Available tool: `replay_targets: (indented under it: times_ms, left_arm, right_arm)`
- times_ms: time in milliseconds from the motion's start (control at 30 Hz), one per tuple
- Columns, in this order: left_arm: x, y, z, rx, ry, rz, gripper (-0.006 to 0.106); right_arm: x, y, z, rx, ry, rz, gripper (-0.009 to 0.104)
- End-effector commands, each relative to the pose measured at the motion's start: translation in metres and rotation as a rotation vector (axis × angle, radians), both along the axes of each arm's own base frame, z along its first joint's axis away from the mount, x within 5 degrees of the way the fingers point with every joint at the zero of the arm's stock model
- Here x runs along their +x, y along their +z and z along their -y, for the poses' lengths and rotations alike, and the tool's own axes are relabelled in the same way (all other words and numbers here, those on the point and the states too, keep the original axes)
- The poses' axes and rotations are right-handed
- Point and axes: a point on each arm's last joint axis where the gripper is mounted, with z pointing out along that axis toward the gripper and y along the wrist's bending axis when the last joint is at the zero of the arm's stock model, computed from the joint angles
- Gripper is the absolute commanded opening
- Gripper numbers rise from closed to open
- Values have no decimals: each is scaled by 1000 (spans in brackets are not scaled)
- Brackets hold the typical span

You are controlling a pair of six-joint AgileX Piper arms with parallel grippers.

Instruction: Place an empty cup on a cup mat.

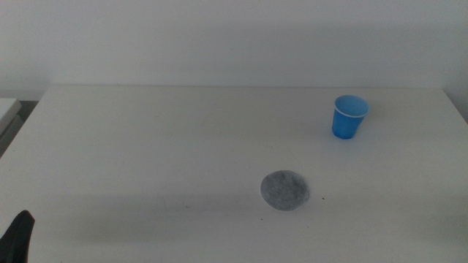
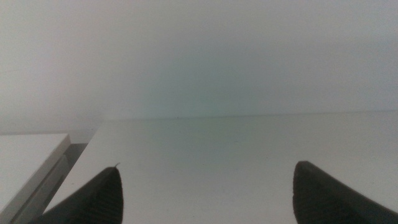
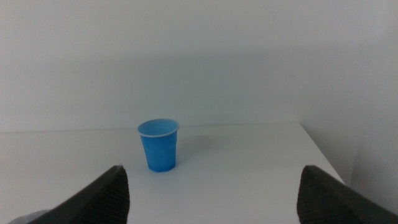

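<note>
Cup (image 3: 159, 145) upright ahead of right hand (image 3: 211, 193), jaws apart, untouched.

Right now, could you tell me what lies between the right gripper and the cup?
Nothing: in the right wrist view, only bare white table lies between the open right gripper and the upright cup.

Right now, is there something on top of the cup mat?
No. The cup mat lies bare on the table; the cup stands apart. Underneath the mat is hidden.
</note>
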Motion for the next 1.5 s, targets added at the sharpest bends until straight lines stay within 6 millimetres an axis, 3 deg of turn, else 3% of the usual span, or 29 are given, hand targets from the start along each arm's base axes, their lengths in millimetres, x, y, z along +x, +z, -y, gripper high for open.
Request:
replay_targets:
  times_ms: [0, 300, 433, 567, 700, 833, 1200, 1333, 1467]
  left_arm:
    - [0, 2, 0, -6, -2, 17, 94]
    - [0, 2, 0, -6, -2, 17, 94]
    - [0, 2, 0, -6, -2, 17, 94]
    - [0, 2, 0, -6, -2, 17, 94]
    - [0, 2, 0, -6, -2, 17, 94]
    - [0, 2, 0, -6, -2, 17, 94]
    - [0, 2, 0, -6, -2, 17, 94]
    - [0, 2, 0, -6, -2, 17, 94]
    - [0, 2, 0, -6, -2, 17, 94]
  right_arm:
    - [0, -1, 0, 4, 2, -4, 91]
    - [0, -5, 0, 15, 4, -38, 91]
    - [-1, 3, 0, 11, 4, -28, 91]
    - [8, 5, 0, 20, 2, -95, 91]
    - [24, 21, 0, 23, 0, -157, 91]
    - [49, 46, 0, 19, 1, -245, 91]
    - [157, 132, -4, 37, 36, -790, 91]
    - [189, 159, -4, 34, 41, -780, 91]
    - [218, 176, -5, 45, 38, -640, 91]
